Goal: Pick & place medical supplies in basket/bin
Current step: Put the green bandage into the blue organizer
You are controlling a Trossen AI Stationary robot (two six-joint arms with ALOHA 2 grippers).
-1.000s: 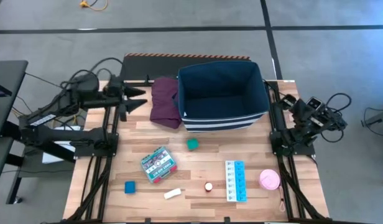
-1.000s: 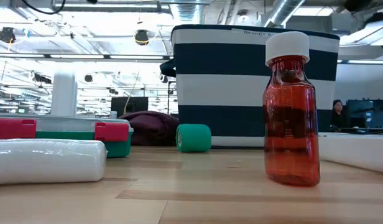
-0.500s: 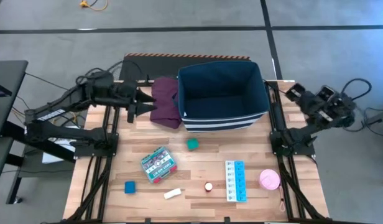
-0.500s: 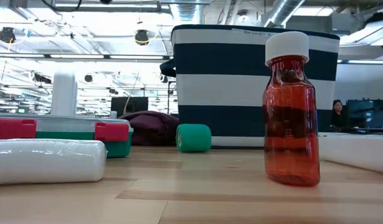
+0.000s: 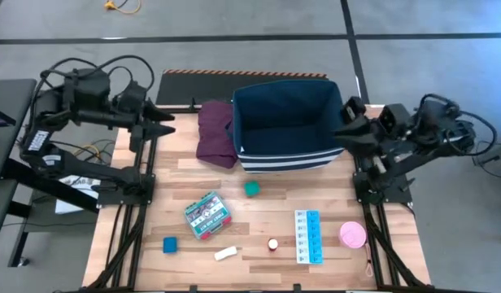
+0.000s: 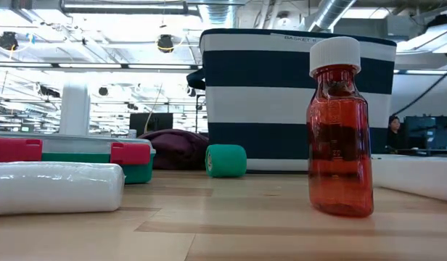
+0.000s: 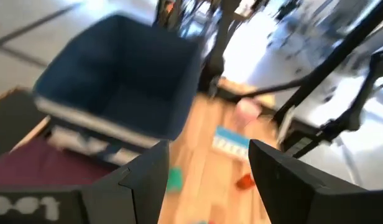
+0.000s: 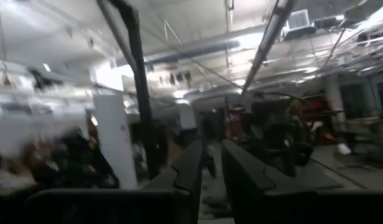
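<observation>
On the wooden table in the high view lie the green-red flat box (image 5: 207, 214), green block (image 5: 251, 189), blue block (image 5: 170, 244), white stick (image 5: 225, 253), tiny red-white piece (image 5: 272, 243), blue-white pill strip (image 5: 308, 237) and pink round roll (image 5: 352, 235). The navy bin (image 5: 291, 126) stands at the far side. My left gripper (image 5: 165, 124) hovers open at the far left, short of the maroon cloth (image 5: 215, 133). My right gripper (image 5: 345, 122) hangs slightly open beside the bin's right wall. In the low view the red-white piece is a red bottle (image 6: 339, 130) standing upright.
The maroon folded cloth lies against the bin's left wall. The supplies are spread over the near half of the table, with bare wood between them. Black frame rails (image 5: 124, 220) run along both side edges. The left wrist view looks down on the bin (image 7: 123, 81).
Both arms have risen further. The left gripper first reached toward the maroon cloth, then drew back toward the left edge and rose. The right gripper swung from the right edge toward the bin's right wall. Every item has stayed where it was.
</observation>
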